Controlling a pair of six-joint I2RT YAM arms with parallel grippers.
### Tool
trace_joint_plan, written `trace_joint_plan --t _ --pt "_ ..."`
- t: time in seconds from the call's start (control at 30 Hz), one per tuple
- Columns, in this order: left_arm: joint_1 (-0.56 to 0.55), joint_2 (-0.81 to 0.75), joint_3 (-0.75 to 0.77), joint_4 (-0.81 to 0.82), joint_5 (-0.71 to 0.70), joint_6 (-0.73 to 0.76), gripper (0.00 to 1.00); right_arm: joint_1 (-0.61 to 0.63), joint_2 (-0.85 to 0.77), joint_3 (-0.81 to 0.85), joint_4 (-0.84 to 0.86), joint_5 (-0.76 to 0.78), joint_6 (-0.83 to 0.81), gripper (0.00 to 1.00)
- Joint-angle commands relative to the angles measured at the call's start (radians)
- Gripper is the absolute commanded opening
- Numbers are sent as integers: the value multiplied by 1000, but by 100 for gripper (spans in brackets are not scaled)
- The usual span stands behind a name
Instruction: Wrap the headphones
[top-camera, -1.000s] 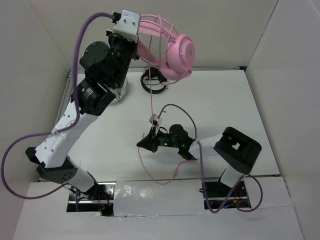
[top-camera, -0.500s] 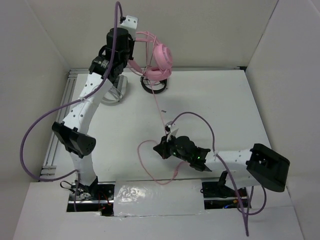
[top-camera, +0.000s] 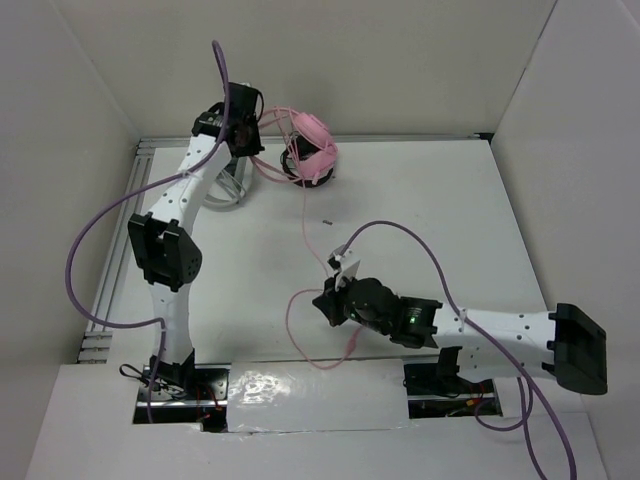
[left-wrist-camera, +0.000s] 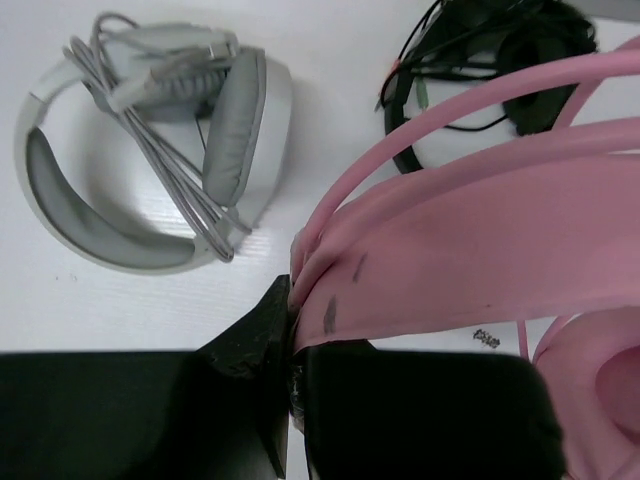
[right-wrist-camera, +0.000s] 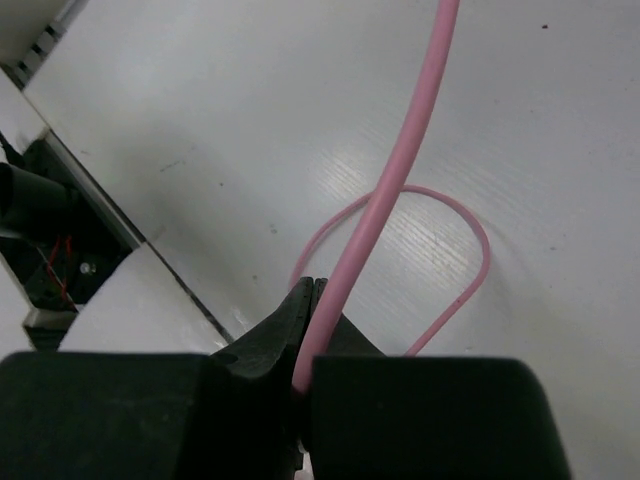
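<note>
- Right fingers (right-wrist-camera: 265, 345): lower centre of the overhead frame, pinched shut on the cable (right-wrist-camera: 400, 170). Just beyond them a slack loop lies on the tabletop (right-wrist-camera: 560, 120).
- Cable: runs up-frame from that pinch to the headphones (top-camera: 314, 150), upper centre.
- Left fingers (left-wrist-camera: 250, 335): clamped on the headband (left-wrist-camera: 470, 240), its end between them, by the grey-white set.
- Progress: some turns visible. Wrap judged under way, part of the cable left.
</note>
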Motion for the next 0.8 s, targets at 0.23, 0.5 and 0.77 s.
trace_joint_plan --t 0.23,0.5,0.77 --pt "-22 -99 -316 87 -3 -126 0 72 -37 346 -428 525 -104 0" --pt "-128 -132 -489 87 -24 -91 0 68 4 560 -464 778 -317 0" --pt "-271 -391 -844 277 23 -6 0 -149 -5 617 -312 707 -597 2"
